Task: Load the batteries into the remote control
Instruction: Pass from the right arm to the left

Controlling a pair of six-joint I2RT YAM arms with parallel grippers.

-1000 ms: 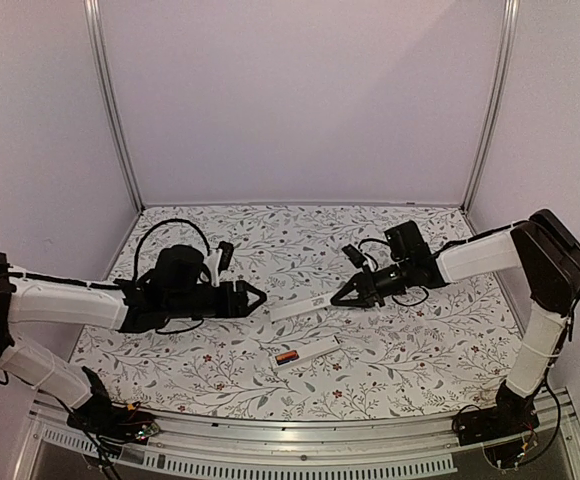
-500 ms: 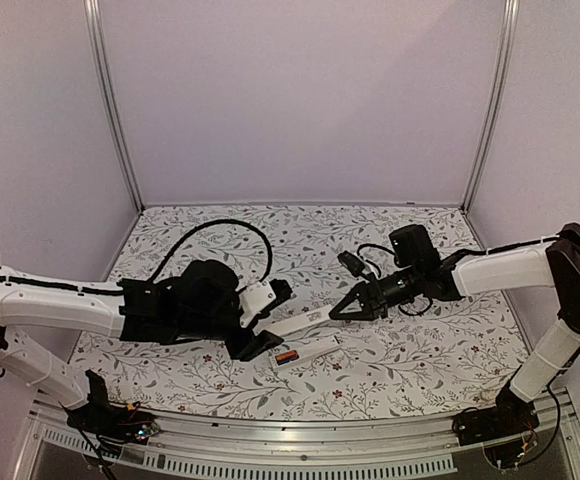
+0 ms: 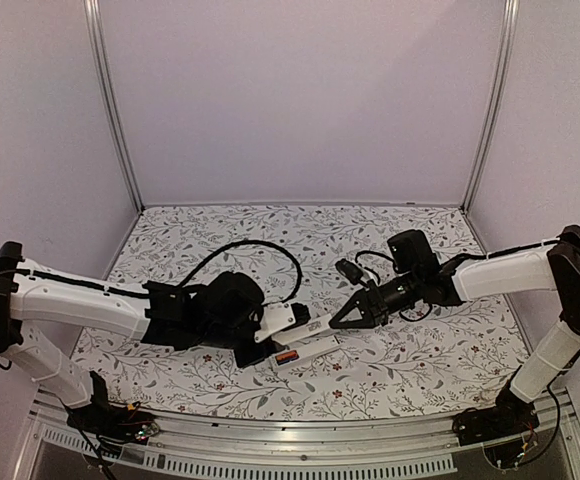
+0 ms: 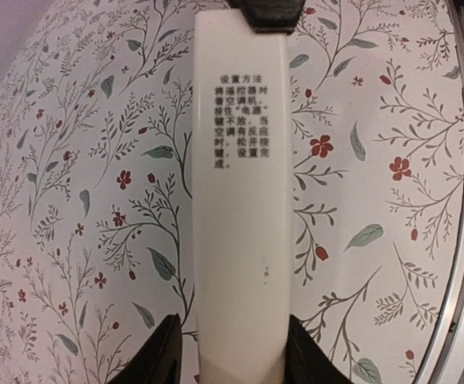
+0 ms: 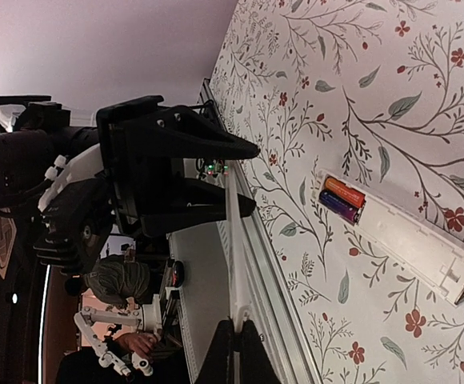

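The remote control lies back-up on the flowered table; its button patch is hidden. In the right wrist view the remote control has an open bay with the batteries, one orange and one purple, lying in it. They show as a small coloured spot from above. My right gripper is shut on one end of a thin white cover strip, held above the table. My left gripper is open, its fingers on either side of the strip's other end.
The metal rail of the table's near edge runs well in front of the held strip. Aluminium frame posts stand at the back corners. Both forearms reach in towards the table's middle, and a black cable loops over the left one.
My left gripper has moved right, and its open fingers now straddle the strip's end. My right gripper has shifted towards the table's near edge with the strip. The remote has not moved.
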